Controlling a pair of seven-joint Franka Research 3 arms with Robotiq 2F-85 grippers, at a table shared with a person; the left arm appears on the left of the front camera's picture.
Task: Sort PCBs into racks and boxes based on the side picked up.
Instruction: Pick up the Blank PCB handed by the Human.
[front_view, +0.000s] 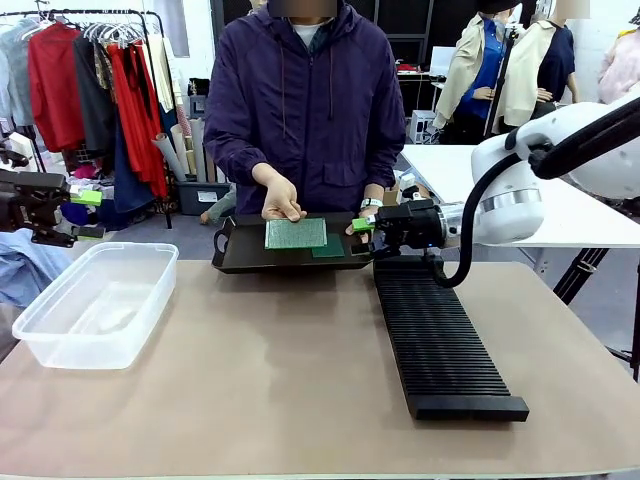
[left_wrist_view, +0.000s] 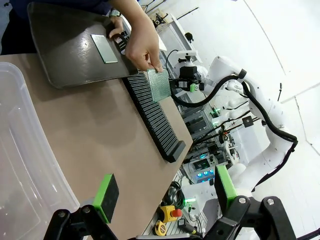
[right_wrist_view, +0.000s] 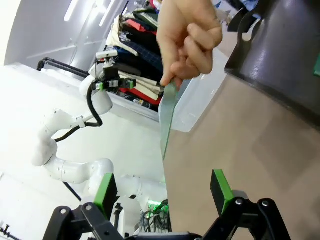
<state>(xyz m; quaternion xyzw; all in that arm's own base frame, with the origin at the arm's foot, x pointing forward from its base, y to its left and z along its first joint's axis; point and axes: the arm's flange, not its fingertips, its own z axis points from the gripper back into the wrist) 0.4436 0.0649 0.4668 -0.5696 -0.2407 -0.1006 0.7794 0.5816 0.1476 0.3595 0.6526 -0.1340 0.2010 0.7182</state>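
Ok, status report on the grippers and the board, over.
Left gripper open, near the tub. Right gripper open, facing the PCB. PCB held in the person's hand over the tray. Nothing between.

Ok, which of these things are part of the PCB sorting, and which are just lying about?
Job: PCB in the person's hand; second PCB on the black tray; ribbed rack; clear box.
Lying about: clothes rail; white table behind.
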